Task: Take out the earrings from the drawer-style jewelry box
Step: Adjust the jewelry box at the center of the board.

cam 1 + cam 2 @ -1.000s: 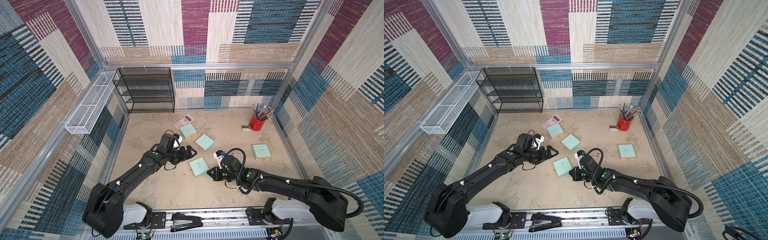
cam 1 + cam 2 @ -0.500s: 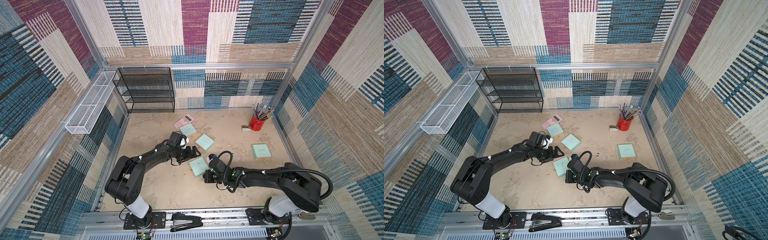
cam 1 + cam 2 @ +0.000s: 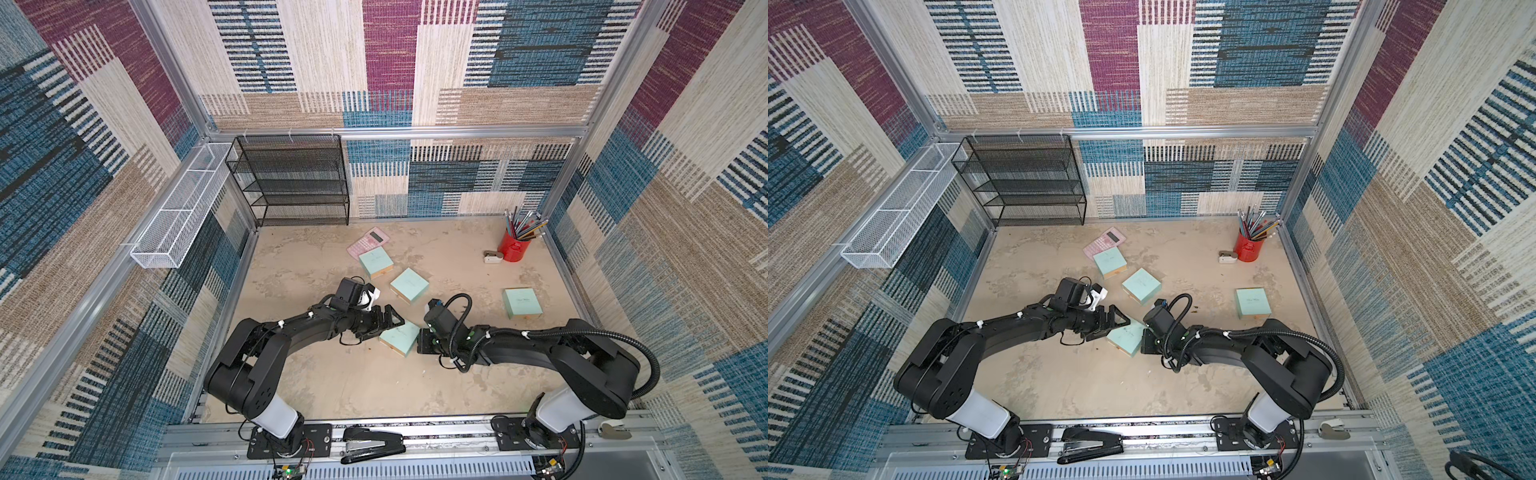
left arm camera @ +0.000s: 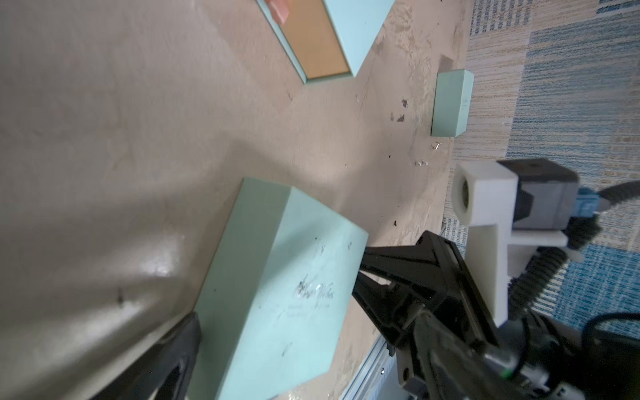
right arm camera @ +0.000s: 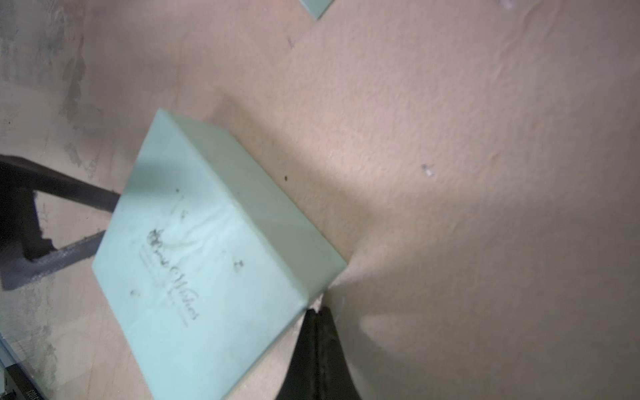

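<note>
Shelving of black wire mesh [image 3: 291, 183] stands well behind the scuffed mint-green cardboard box [image 3: 400, 337]. The left gripper [image 3: 388, 326] gapes wide against that box's side. The right gripper [image 3: 420, 341], pinched closed, noses its opposite corner, so the box is hemmed in. A matching mint-green box [image 4: 450, 104] sits beyond it. Tiny glinting specks lie on bare floor between the two boxes, nearer the far one.

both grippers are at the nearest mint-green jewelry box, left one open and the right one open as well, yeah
Not quite: the right gripper is shut. The right wrist view shows its jaws pressed together at a corner of the mint-green jewelry box. The rest holds: both grippers are at that box, and the left gripper is open.
</note>
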`<state>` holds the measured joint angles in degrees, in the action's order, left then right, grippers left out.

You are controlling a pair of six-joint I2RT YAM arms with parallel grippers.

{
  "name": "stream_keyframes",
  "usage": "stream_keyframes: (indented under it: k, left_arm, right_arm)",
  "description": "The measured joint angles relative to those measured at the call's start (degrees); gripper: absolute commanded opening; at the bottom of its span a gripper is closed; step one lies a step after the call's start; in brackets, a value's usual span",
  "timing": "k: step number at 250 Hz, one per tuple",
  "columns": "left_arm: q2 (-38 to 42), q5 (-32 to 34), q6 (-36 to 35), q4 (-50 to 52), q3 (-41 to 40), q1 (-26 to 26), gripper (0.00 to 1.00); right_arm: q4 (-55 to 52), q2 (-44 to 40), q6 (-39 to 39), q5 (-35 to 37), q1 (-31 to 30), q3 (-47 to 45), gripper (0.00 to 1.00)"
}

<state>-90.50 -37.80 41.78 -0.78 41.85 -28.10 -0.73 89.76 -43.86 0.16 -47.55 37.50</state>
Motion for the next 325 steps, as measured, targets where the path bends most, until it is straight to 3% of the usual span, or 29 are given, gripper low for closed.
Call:
stream_keyframes:
  k: [70,164,201,214,228,252,268,325]
  left_arm:
    - [1.9,-0.7,4.8,-5.2,-3.4,-4.8,0.97]
    - [-4.5,0.2,9.5,-12.3,-1.0,-11.9,0.96]
    - [0.7,3.8,10.5,-10.9,-2.3,-12.0,0.96]
    - [4.0,5.5,10.2,-9.4,-2.5,-11.8,0.97]
    - [7.8,7.2,9.3,-7.3,-2.7,-11.5,0.98]
    - [15.4,8.7,8.0,-2.8,-3.8,-10.2,0.99]
    - [20.1,9.7,6.8,0.9,-4.4,-8.7,0.99]
    - [32.5,10.4,-1.6,15.8,-1.5,-3.9,0.98]
  right_arm:
    - [-0.9,-1.6,2.0,1.0,3.8,0.0,0.07]
    - [-2.4,-4.5,6.1,1.3,10.1,-0.9,0.10]
    - [-5.7,-9.0,7.0,2.9,11.2,-0.1,0.16]
    - [-7.0,-11.2,7.8,3.4,11.2,0.5,0.22]
    - [-8.3,-13.5,9.0,3.2,11.2,1.4,0.37]
    - [-10.5,-16.1,12.0,1.4,11.1,3.5,0.70]
    - [-12.3,-16.4,14.0,0.0,10.4,5.2,1.00]
    - [-17.3,-11.3,20.3,-3.1,5.1,9.9,0.99]
